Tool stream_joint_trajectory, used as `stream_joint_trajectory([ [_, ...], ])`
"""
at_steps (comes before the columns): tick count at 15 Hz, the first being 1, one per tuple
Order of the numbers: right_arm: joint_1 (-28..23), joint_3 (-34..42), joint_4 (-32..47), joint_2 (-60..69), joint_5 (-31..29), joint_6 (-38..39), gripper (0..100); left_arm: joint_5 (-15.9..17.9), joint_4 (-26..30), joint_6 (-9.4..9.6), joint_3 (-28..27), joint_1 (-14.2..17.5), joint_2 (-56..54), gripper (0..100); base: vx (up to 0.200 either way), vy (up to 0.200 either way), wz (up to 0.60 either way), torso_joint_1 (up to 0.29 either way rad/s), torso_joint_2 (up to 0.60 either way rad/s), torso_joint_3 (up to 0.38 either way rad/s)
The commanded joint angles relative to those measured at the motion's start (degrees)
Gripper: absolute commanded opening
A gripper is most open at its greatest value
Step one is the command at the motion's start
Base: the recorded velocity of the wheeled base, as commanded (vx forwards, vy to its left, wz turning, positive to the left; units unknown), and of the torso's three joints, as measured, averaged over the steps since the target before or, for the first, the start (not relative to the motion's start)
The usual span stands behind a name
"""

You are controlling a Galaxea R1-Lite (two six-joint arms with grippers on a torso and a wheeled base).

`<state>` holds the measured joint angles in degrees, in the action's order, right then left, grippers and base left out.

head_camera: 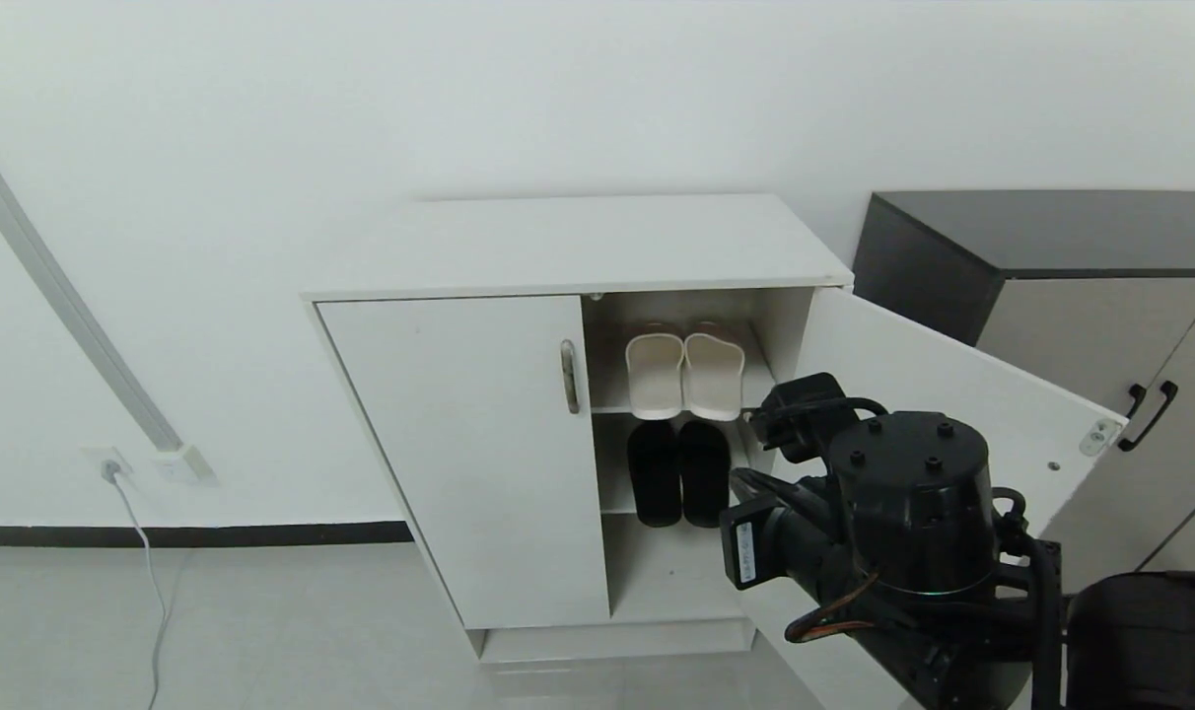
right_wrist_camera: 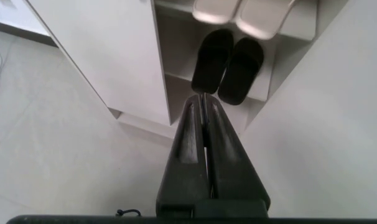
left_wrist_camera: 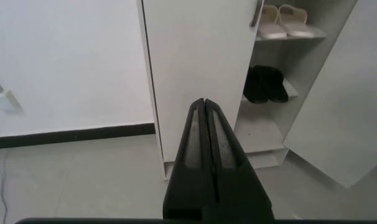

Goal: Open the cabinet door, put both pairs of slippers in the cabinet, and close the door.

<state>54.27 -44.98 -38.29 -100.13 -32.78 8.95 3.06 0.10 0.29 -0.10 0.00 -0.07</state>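
Note:
The white cabinet [head_camera: 578, 247] stands against the wall with its right door [head_camera: 933, 394] swung open and its left door [head_camera: 459, 454] closed. A white pair of slippers [head_camera: 684, 375] lies on the top shelf, and a black pair [head_camera: 678, 471] on the shelf below. My right arm [head_camera: 893, 513] is low in front of the open door. The right gripper [right_wrist_camera: 203, 98] is shut with nothing in it and points at the black slippers [right_wrist_camera: 229, 65]. My left gripper [left_wrist_camera: 204, 102] is also shut and holds nothing; it is a short way back from the closed door [left_wrist_camera: 201, 62].
A dark cabinet [head_camera: 1051, 286] with black handles stands just right of the open door. A wall socket with a hanging cable [head_camera: 114, 468] is at the far left. Pale floor [head_camera: 262, 631] spreads in front of the cabinet.

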Motion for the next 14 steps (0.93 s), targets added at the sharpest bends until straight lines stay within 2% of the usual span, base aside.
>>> stream_joint_trajectory([
  [1, 0.0, 0.0, 0.0, -0.1, 0.0, 0.0, 0, 0.0, 0.0, -0.03, 0.0, 0.0, 0.1, 0, 0.0, 0.0, 0.0, 0.178, -0.49, -0.315],
  [14, 0.0, 0.2, 0.0, 0.1, 0.0, 0.0, 0, 0.0, 0.0, 0.06, 0.0, 0.1, 0.1, 0, 0.0, 0.0, 0.0, 0.227, -0.55, -0.319],
])
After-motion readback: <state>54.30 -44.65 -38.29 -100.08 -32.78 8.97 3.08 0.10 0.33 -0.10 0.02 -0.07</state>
